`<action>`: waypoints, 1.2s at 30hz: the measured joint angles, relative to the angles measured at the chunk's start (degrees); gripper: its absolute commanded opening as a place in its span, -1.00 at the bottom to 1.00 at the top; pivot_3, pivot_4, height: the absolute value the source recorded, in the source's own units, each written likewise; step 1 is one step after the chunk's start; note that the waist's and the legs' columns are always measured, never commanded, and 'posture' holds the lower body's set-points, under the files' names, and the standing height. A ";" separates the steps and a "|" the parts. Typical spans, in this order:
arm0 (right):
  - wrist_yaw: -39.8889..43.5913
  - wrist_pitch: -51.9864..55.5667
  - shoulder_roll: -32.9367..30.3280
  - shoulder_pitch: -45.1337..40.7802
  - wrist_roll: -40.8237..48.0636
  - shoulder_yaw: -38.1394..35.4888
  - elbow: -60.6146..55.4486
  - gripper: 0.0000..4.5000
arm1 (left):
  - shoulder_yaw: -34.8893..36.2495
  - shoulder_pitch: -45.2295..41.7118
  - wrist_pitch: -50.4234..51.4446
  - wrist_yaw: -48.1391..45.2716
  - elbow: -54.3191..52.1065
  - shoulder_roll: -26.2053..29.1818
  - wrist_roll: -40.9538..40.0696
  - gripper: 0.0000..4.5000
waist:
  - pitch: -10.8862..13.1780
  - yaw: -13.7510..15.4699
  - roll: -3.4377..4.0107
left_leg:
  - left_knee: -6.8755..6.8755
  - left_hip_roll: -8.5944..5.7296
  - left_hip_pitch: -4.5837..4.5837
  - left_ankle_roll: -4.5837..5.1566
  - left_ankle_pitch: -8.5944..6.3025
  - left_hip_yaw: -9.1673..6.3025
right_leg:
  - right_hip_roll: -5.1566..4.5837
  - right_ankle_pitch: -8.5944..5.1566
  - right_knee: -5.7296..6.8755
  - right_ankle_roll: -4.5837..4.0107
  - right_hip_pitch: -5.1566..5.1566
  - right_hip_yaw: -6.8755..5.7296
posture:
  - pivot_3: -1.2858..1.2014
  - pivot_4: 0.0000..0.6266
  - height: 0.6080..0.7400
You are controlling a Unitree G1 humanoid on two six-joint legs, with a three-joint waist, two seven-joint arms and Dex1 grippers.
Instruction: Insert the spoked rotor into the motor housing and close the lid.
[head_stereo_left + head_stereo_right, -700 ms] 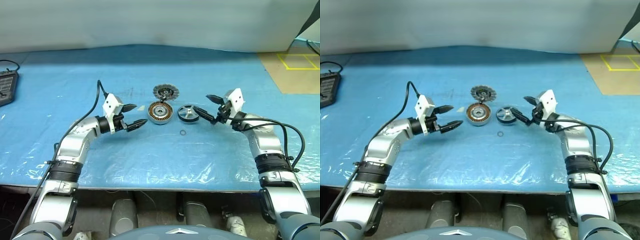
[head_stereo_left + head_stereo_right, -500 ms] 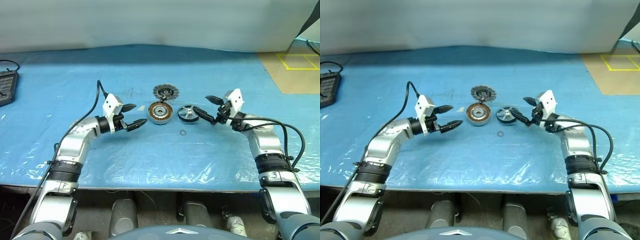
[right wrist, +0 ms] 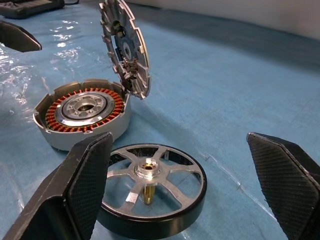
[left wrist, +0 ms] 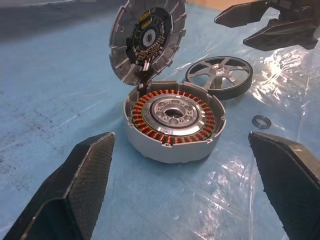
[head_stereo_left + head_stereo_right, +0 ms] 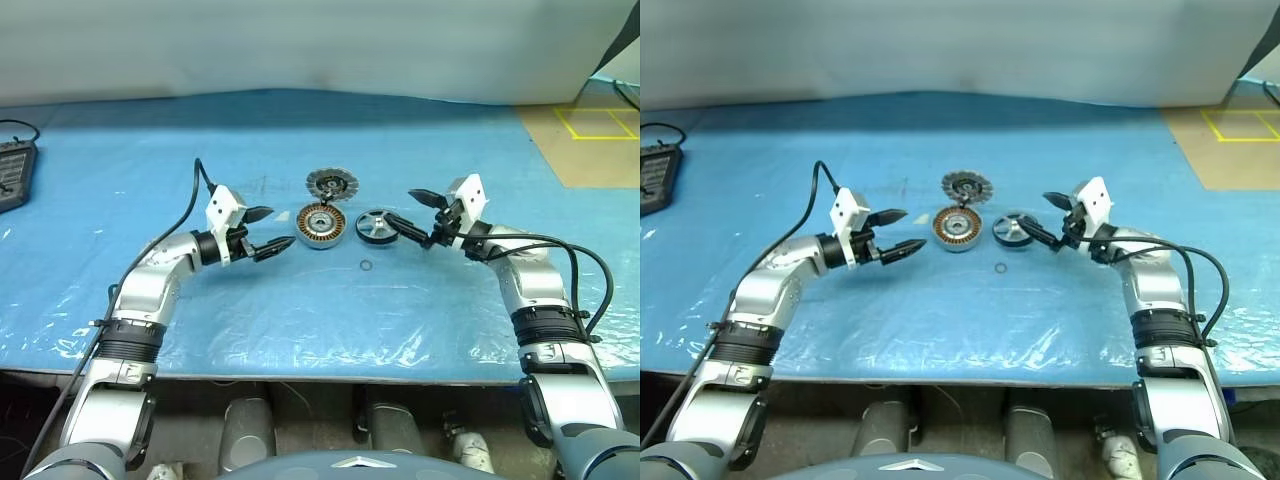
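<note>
The motor housing (image 5: 321, 226) lies mid-table with its copper winding ring facing up (image 4: 173, 120). Its toothed lid (image 5: 331, 183) stands upright, hinged open at the housing's far edge (image 4: 146, 37). The spoked rotor (image 5: 376, 226) lies flat just right of the housing, black rim and silver spokes up (image 3: 150, 185). My left gripper (image 5: 278, 228) hovers open just left of the housing, pointing at it, with nothing between its fingers. From the right, my right gripper (image 5: 399, 206) points at the rotor, open and empty, its lower fingertip close to the rotor's rim.
A small metal ring (image 5: 366, 266) lies on the blue sheet in front of the rotor. A black device (image 5: 14, 172) sits at the far left edge. A tan surface with yellow tape (image 5: 590, 130) lies at the back right. A white wall closes off the back.
</note>
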 measured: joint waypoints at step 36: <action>-1.34 6.64 -0.25 4.52 -0.42 2.58 -12.26 0.99 | -18.14 -25.81 -16.06 -24.44 21.00 5.37 15.21 1.00 | -0.02 0.42 -0.03 | 0.06 -0.15 0.03 -0.05 0.02 -0.02 | -0.10 0.00 0.15 0.00 0.00 0.05 | 0.03 -0.52 1.00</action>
